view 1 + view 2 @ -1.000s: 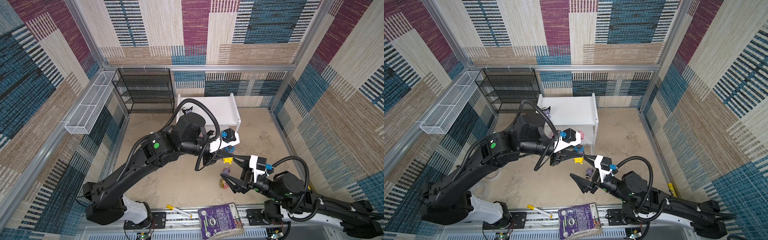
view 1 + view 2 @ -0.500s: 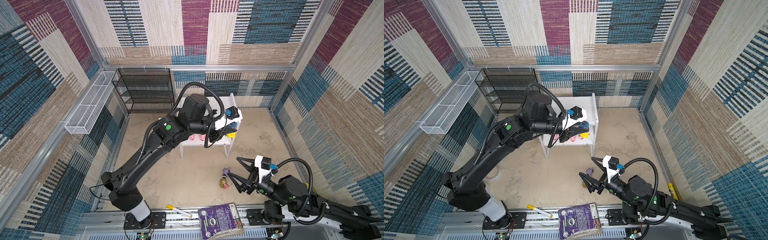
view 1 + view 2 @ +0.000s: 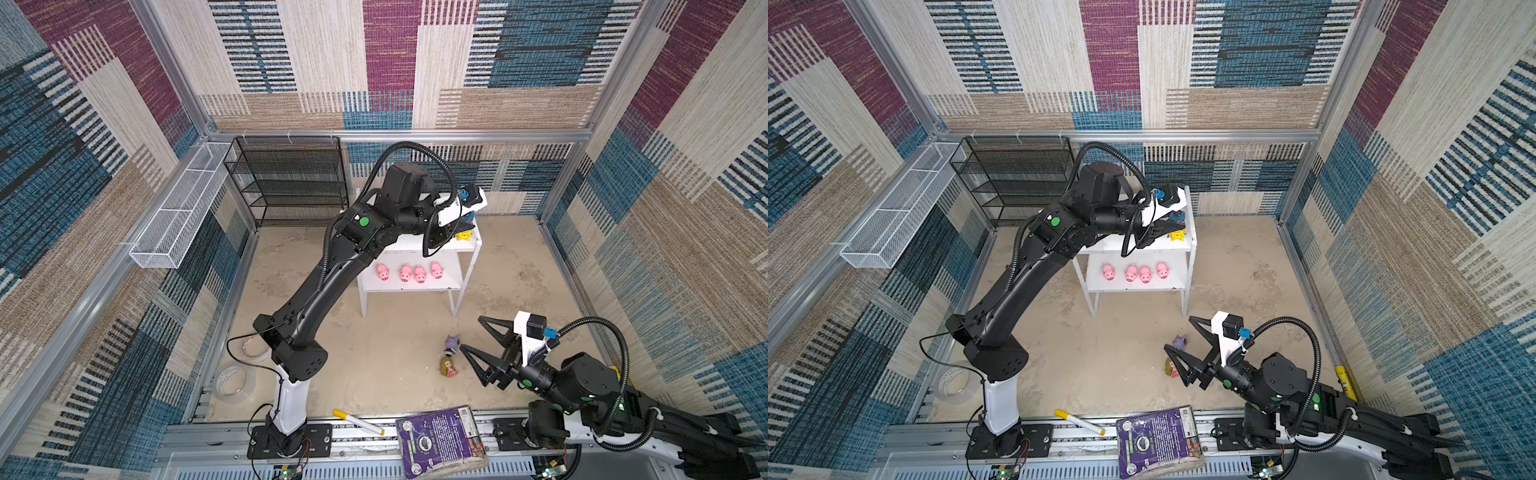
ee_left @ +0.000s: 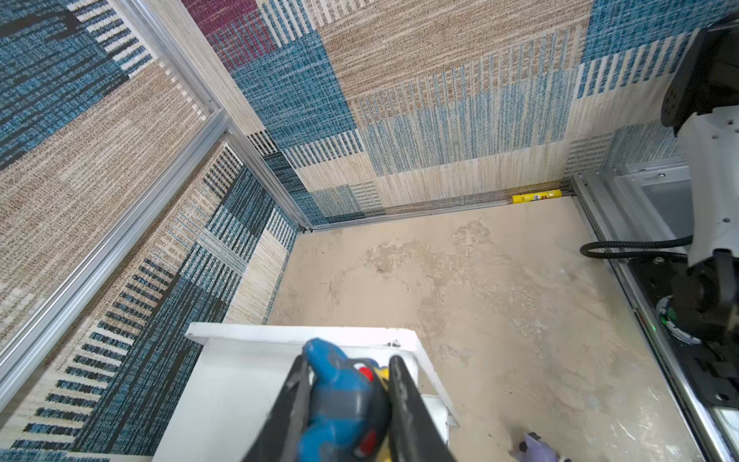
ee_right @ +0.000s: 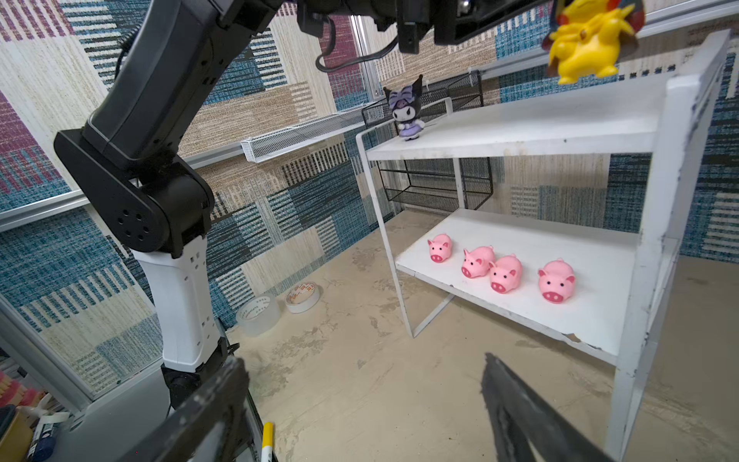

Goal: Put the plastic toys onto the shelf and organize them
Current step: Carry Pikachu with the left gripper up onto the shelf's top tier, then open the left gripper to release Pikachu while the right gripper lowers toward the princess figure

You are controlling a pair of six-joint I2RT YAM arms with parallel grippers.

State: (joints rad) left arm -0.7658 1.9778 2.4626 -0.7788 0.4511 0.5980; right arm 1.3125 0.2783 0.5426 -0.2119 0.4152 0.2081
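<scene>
yellow blue-hooded figurine (image 4: pixel 344 404): pinched between the 2 fingers of the left gripper (image 4: pixel 348 372), over the right end of the top board of the shelf (image 3: pixel 415 286) in both top views; whether its feet touch the board I cannot tell
left gripper: jaws closed on that figurine, with the arm stretched across the top tier
shelf: white, 2 tiers, standing on the sandy floor near the back wall, just beside the black wire-mesh rack (image 3: pixel 291 183)
pink pigs (image 5: pixel 506 274): 4 in a row on the lower board, all upright with snouts to the front, the middle 2 right beside each other
black-purple eared figurine (image 5: pixel 408 110): upright on the top board, at the end opposite the yellow one
lilac eared figurine (image 3: pixel 452 344): on the floor in front of the shelf, well below the fingertips of the right gripper (image 3: pixel 470 332)
blonde girl figurine (image 3: pixel 448 367): on the floor near the lilac one, closer to the front rail
right gripper: jaws spread wide and empty, high over the floor, pointing level
purple book (image 3: pixel 440 440): lying on the front rail
yellow-capped marker (image 3: pixel 357 422): just left of the book
tape rolls (image 5: pixel 258 316): 2 on the floor near the left arm's base
</scene>
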